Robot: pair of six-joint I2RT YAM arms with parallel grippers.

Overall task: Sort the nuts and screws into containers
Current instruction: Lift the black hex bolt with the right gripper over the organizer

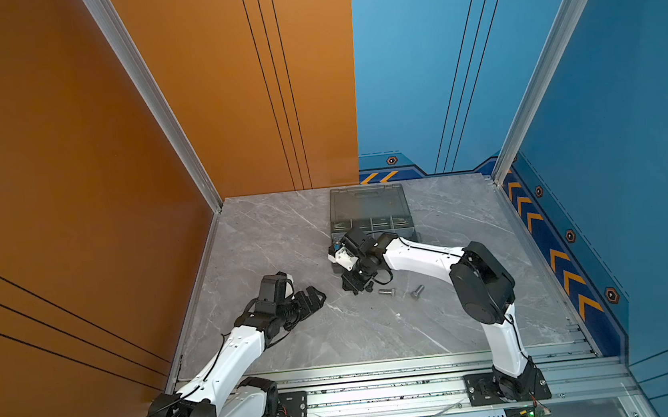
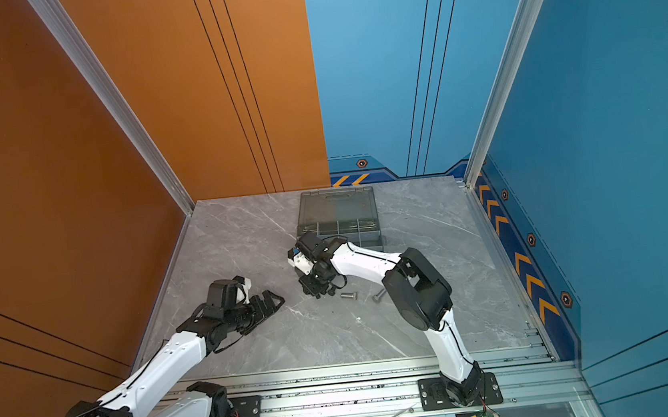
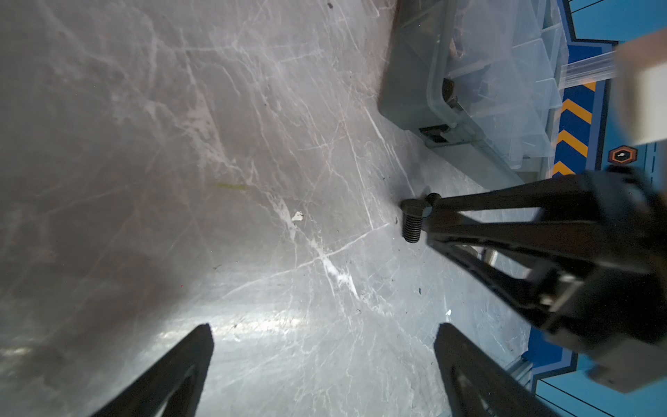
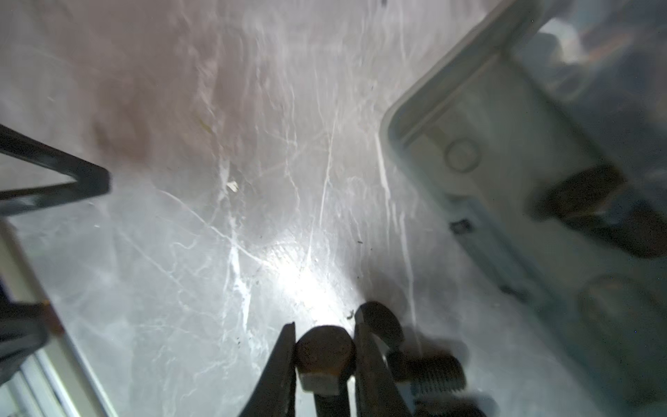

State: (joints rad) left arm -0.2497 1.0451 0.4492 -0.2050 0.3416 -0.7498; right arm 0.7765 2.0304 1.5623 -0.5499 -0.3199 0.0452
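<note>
Right arm: bending down in front of the organiser case (image 1: 409, 231), with the right gripper (image 4: 325, 335) pinching 1 dark round-headed bolt (image 4: 325, 349) close to the table (image 1: 284, 231). Left arm: hovering low on the left, with the left gripper (image 1: 312, 299) gaping wide and holding nothing. 2 silver hex bolts (image 1: 386, 291) are lying loose just beside the right gripper.

Glossy grey marbled table (image 1: 304, 346), smoky plastic case (image 1: 365, 202).
Case lid translucent, dividers clear plastic; silver bolt (image 1: 386, 291) shiny metal; black bolt (image 4: 325, 352) dull, matt.
</note>
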